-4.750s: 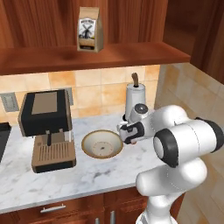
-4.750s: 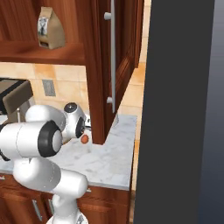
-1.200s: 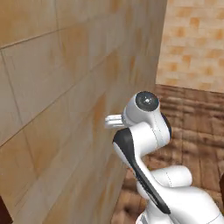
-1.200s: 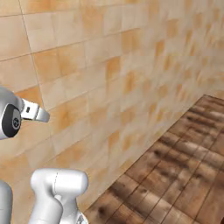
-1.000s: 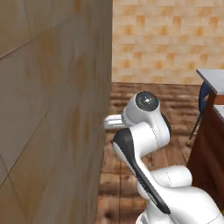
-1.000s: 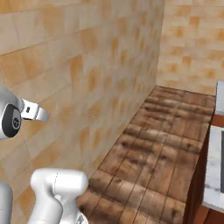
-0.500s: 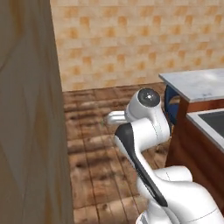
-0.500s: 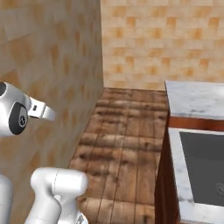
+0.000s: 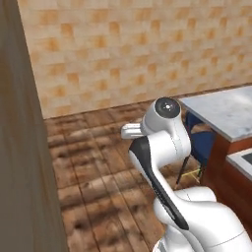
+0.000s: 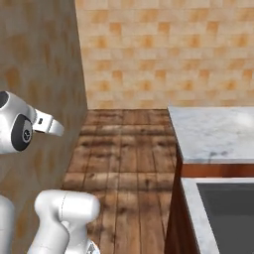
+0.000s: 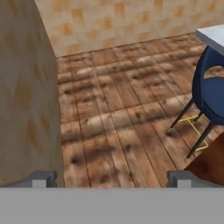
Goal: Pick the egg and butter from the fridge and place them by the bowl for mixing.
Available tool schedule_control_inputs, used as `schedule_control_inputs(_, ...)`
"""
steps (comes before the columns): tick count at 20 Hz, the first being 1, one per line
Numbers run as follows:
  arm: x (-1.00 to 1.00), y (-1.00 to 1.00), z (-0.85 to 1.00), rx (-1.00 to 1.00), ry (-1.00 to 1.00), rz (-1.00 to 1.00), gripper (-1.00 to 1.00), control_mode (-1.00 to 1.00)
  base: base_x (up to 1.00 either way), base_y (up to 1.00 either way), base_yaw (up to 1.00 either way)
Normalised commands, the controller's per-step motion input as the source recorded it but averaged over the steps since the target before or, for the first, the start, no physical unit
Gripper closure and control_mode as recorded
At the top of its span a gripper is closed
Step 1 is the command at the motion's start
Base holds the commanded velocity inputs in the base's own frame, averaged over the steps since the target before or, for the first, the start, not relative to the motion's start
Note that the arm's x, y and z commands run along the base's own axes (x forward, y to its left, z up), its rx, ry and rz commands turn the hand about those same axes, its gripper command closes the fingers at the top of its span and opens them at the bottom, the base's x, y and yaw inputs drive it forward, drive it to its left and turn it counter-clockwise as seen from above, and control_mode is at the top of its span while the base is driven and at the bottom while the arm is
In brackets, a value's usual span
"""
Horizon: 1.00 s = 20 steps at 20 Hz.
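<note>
With its jaws wide, the pincer (image 11: 112, 178) faces wooden floor (image 11: 127, 113).

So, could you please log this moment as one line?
phase: transit | gripper: open, empty | ahead: wood floor, blue chair

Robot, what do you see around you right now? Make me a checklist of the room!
Surface: marble counter bare where seen; dark sink set in it.
Job's things: nothing seen.
Clutter: nothing seen.
Grippers: gripper open, nothing between the tips, pointing over the wooden floor.
Cables: nothing seen.
Surroundings: tiled wall ahead, another wall close beside the arm, blue chair by the counter.
</note>
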Motion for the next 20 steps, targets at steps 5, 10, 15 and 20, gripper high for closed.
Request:
schedule_control_inputs(5, 0.0, 0.0, 0.0, 0.0, 0.0, 0.0, -1.0, 1.0, 1.0, 0.0, -0.33)
schedule_control_inputs(10, 0.0, 0.0, 0.0, 0.0, 0.0, 0.0, -1.0, 1.0, 1.0, 0.0, -0.35)
schedule_control_inputs(15, 0.0, 0.0, 0.0, 0.0, 0.0, 0.0, -1.0, 1.0, 1.0, 0.04, -0.39)
schedule_control_inputs(20, 0.0, 0.0, 0.0, 0.0, 0.0, 0.0, -1.0, 1.0, 1.0, 0.17, -0.43)
